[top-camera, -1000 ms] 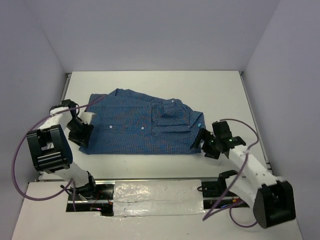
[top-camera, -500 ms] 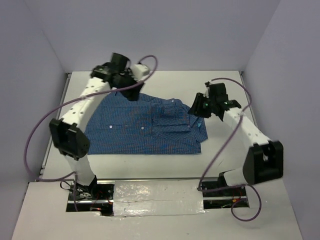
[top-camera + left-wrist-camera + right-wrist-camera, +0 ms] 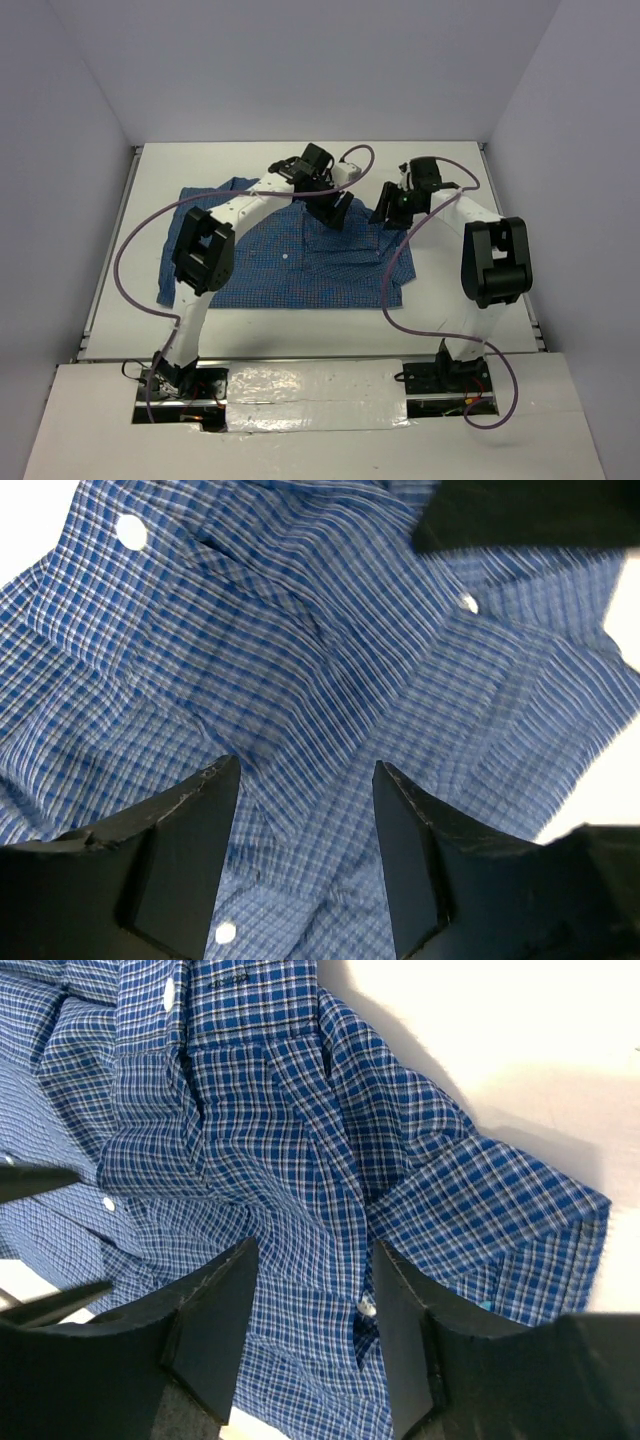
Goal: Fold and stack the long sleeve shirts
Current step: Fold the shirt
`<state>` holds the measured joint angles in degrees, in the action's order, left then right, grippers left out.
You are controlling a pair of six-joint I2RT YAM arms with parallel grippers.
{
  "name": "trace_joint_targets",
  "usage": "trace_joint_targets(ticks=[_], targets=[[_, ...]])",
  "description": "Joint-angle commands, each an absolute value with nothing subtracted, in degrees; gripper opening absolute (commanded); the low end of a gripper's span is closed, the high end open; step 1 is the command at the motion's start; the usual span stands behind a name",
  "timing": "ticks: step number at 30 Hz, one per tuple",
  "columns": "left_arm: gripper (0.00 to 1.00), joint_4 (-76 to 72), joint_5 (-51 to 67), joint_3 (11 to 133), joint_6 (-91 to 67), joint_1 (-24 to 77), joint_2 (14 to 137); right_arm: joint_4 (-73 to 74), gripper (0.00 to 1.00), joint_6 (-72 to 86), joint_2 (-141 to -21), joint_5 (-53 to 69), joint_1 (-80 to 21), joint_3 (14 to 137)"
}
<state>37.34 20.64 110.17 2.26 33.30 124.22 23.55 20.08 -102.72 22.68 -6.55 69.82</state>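
Note:
The blue checked long sleeve shirt (image 3: 290, 260) lies partly folded on the white table, collar end to the right. My left gripper (image 3: 333, 212) hovers open over its upper middle; the left wrist view shows checked cloth (image 3: 300, 680) and white buttons between the spread jaws, nothing held. My right gripper (image 3: 391, 213) hovers open over the collar and cuff region at the shirt's right end; the right wrist view shows the folded collar and cuff (image 3: 480, 1210) below the spread jaws, nothing held.
The white table (image 3: 450, 300) is walled by grey panels at back and sides. Purple cables loop from both arms over the shirt and the table. The arm bases stand at the near edge on a taped strip (image 3: 310, 395).
Both arms have swung from the shirt's near side edges to the far side. The left gripper moved from the left end rightward and up to the shirt's upper middle; the right gripper shifted slightly up and left.

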Motion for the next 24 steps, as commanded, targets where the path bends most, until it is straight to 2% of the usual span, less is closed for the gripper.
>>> trace_joint_targets(ticks=[1, 9, 11, 12, 15, 16, 19, 20, 21, 24], targets=[[0.68, 34.4, 20.0, 113.9, -1.9, 32.9, 127.9, 19.4, 0.59, 20.1, -104.1, 24.3, -6.6, 70.9], [0.67, 34.9, 16.3, 113.6, -1.0, 33.1, 131.0, 18.9, 0.62, 19.9, -107.1, 25.9, -6.8, 71.3], [0.62, 34.5, 16.9, 113.8, -1.5, 33.2, 131.1, 17.8, 0.61, 20.0, -107.4, 27.2, -6.7, 70.8], [0.56, 34.6, 17.6, 114.0, -1.6, 33.2, 131.3, 17.7, 0.60, 20.2, -107.8, 28.0, -6.7, 70.7], [0.36, 34.9, 18.3, 113.9, -1.3, 33.2, 130.8, 17.1, 0.46, 20.2, -107.9, 28.8, -6.6, 70.4], [0.19, 34.8, 18.4, 113.6, -1.2, 33.2, 130.5, 16.8, 0.35, 20.2, -107.6, 28.9, -6.8, 70.1], [0.00, 33.3, 18.3, 111.8, 1.4, 33.3, 127.7, 14.9, 0.15, 20.2, -105.6, 30.2, -6.7, 68.2], [0.00, 33.0, 18.3, 111.4, 2.3, 33.3, 127.3, 14.6, 0.12, 20.3, -104.9, 30.7, -6.7, 67.9], [0.00, 32.8, 18.7, 110.5, 2.9, 33.4, 126.8, 14.4, 0.00, 20.4, -104.8, 31.2, -6.8, 67.1], [0.00, 33.3, 19.4, 108.9, 5.6, 33.7, 124.5, 14.7, 0.00, 20.0, -102.3, 31.5, -6.8, 65.0]])
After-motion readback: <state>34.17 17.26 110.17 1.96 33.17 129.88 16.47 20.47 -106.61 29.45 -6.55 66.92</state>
